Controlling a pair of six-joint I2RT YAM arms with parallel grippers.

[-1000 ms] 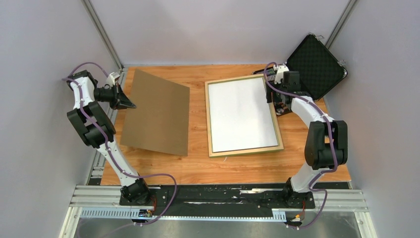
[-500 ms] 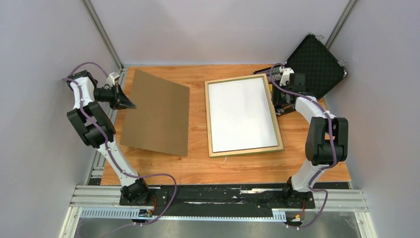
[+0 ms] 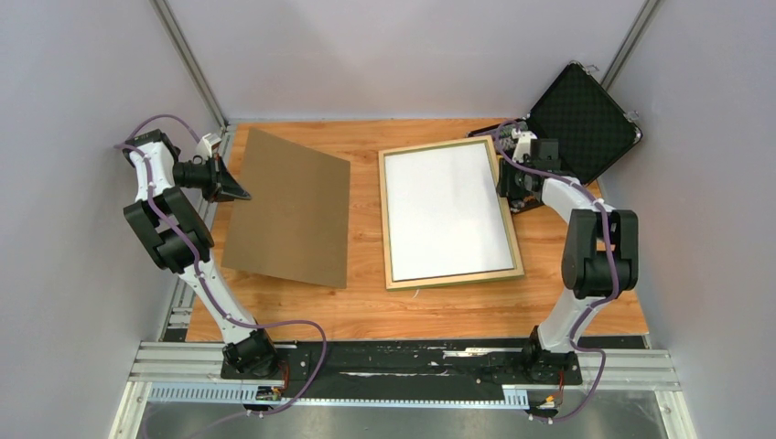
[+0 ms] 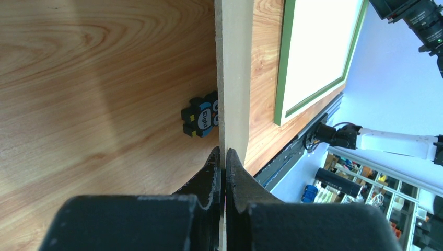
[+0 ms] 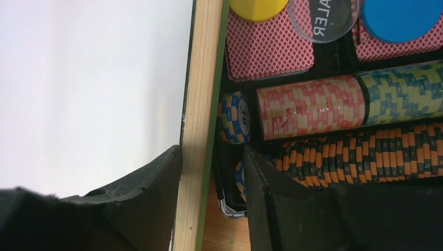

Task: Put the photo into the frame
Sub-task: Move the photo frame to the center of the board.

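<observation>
right fingers (image 5: 156, 183) narrow in astride the right rail of the thin green-and-pale-wood frame (image 5: 201, 78), not pinching yet; left fingers (image 4: 211, 172) stay clamped on the tilted brown backing board (image 4: 234, 78). a frame grip looks next.

Top camera looks down from behind the arm bases (image 3: 249, 353) over the whole table (image 3: 439, 315). Left wrist camera sights along the brown board (image 4: 233, 63) toward the frame (image 4: 280, 78); the right one hugs its rail. All views share the frame.

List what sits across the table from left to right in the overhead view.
left gripper → brown backing board → frame → right gripper → open black case
</observation>
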